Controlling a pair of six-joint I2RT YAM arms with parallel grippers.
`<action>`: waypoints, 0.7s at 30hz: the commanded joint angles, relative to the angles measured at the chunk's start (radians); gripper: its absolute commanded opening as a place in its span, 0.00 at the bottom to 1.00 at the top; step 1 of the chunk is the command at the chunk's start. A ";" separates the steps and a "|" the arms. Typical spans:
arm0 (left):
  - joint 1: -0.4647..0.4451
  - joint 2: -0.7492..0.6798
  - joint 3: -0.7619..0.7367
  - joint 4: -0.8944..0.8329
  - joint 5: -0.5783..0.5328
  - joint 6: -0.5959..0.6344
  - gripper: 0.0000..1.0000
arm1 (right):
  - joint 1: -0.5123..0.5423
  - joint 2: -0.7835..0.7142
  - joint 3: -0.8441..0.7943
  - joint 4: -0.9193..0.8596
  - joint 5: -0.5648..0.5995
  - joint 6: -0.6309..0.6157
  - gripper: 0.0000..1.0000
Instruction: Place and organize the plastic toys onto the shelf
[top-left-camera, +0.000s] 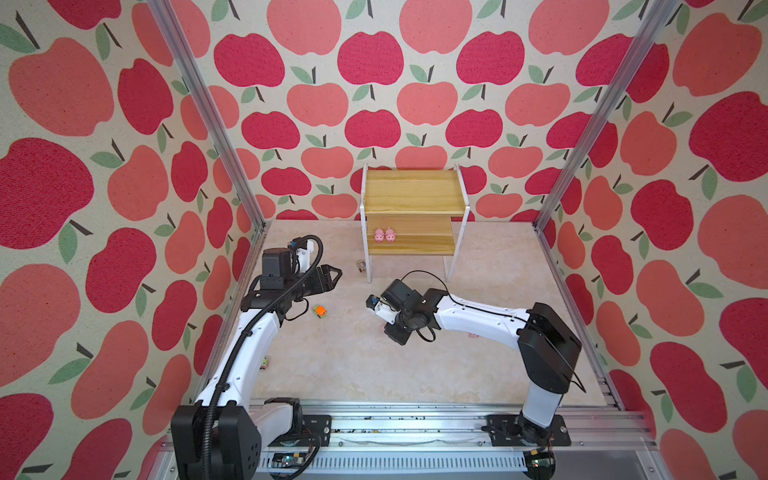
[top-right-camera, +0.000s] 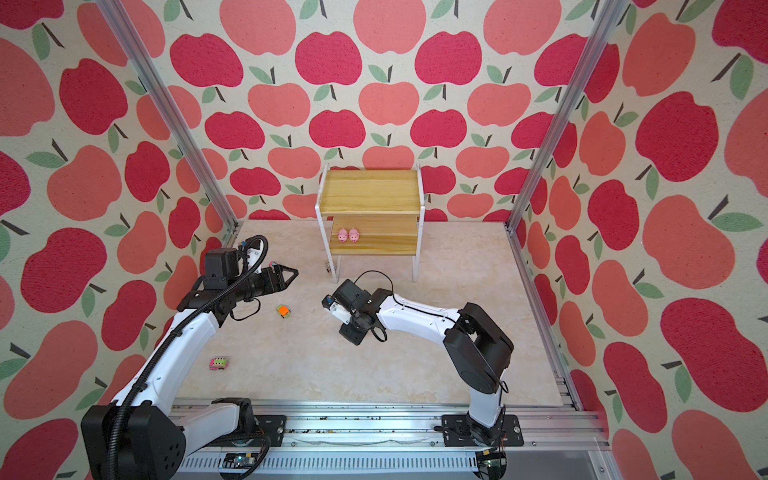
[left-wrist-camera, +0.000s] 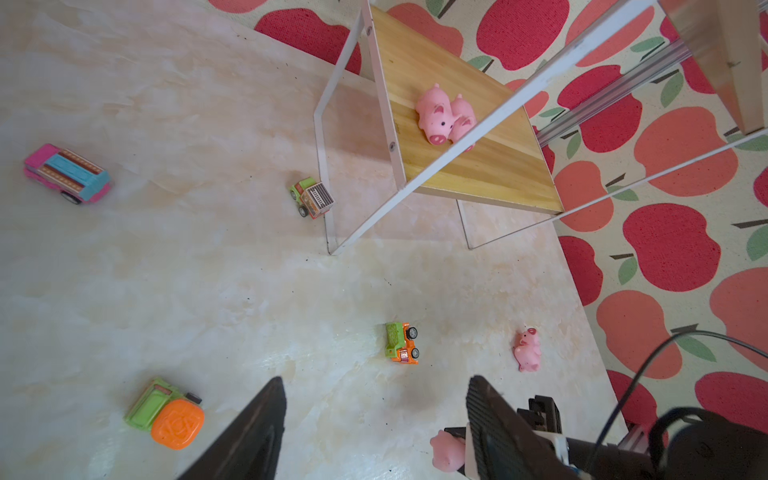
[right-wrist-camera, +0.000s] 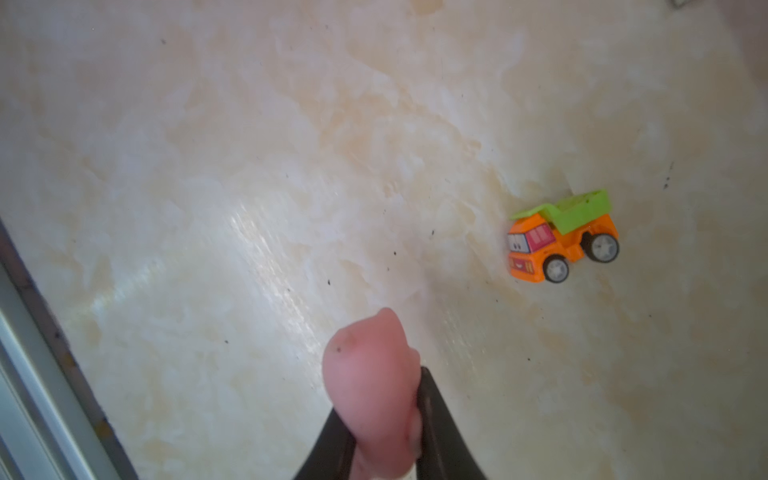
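Apple-print walls (top-left-camera: 83, 166) enclose a pale marbled surface (top-left-camera: 353, 365). At the left, the left claw (top-left-camera: 332, 275) hovers spread wide and empty, with an orange-and-green mixer truck (top-left-camera: 320, 310) near it on the surface. Toward the middle, the right claw (right-wrist-camera: 384, 419) is pinching a pink pig (right-wrist-camera: 370, 361) by one end, most of its soft body sticking out past the tips. Behind it stands the shelf (top-left-camera: 411, 191), with two pigs (top-left-camera: 384, 235) side by side at the left end of the lower board. The likely trouble is that the squashy pig could squirm free in transit. The claw could also clip the top board or nudge the parked pair while reaching in.
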 joint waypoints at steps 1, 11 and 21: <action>0.027 -0.027 0.009 -0.027 -0.057 0.005 0.71 | 0.053 0.092 0.100 0.063 0.067 0.275 0.24; 0.098 -0.025 0.024 -0.071 -0.154 0.005 0.72 | 0.084 0.373 0.394 -0.019 0.197 0.475 0.24; 0.106 -0.033 0.021 -0.069 -0.160 0.007 0.73 | 0.081 0.438 0.434 -0.013 0.204 0.438 0.38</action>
